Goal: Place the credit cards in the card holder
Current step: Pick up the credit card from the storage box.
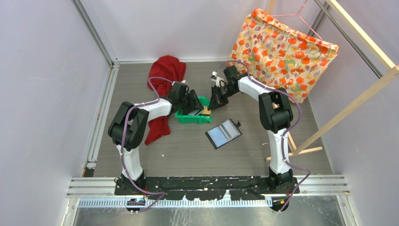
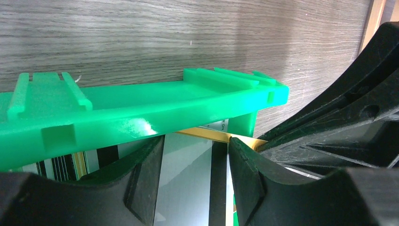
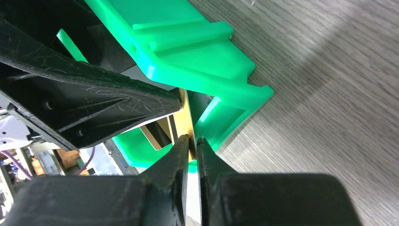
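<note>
At the green bin's [image 3: 188, 56] corner, the right gripper [image 3: 192, 146] pinches a yellow card's [image 3: 187, 110] edge, apparently to lift it; the left gripper [image 2: 195, 143], jaws half apart, seems to steady the other credit cards [image 2: 183, 197].

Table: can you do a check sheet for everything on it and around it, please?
Surface: grey wood-grain table, nothing spilled seen.
Job's things: cards in the green bin; card holder lying open, apart from the bin.
Clutter: red cloth beside the bin.
Left end effector: jaws apart over the cards.
Right end effector: closed on a yellow card standing on edge.
Cables: purple cables along the arms.
Surroundings: floral fabric on a hanger, wooden rack, pale walls.
</note>
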